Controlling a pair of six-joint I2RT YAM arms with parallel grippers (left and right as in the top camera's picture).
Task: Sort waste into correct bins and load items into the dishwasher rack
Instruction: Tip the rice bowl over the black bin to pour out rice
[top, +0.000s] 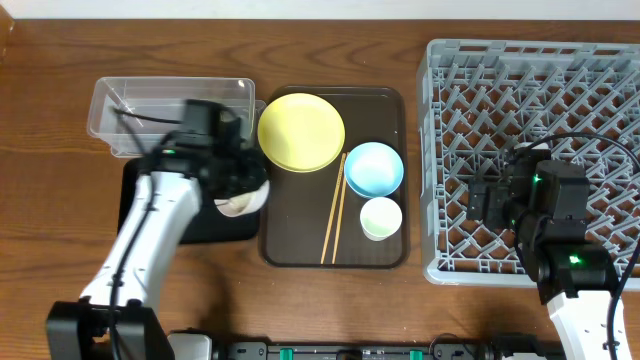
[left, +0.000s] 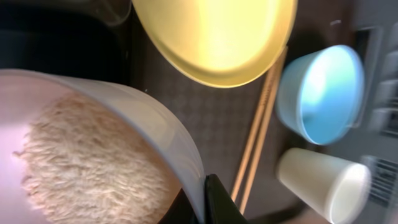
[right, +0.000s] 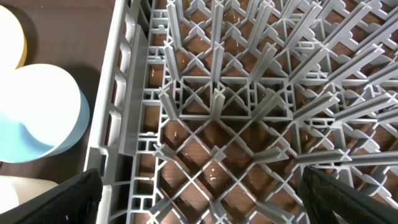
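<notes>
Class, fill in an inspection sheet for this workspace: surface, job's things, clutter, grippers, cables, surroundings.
Surface: wooden table, with a brown serving tray in the middle.
Job's things: yellow plate, blue bowl, pale cup and chopsticks on the serving tray; white bowl holding rice; clear tub and black tray at left; dishwasher rack at right, no dishes seen in it.
Clutter: nothing seen.
Grippers: left gripper, fingers shut on the white bowl's rim; right gripper open over the rack.
Cables: right arm's cable loops over the rack; left arm's cable crosses the tub.
Surroundings: nothing seen.
</notes>
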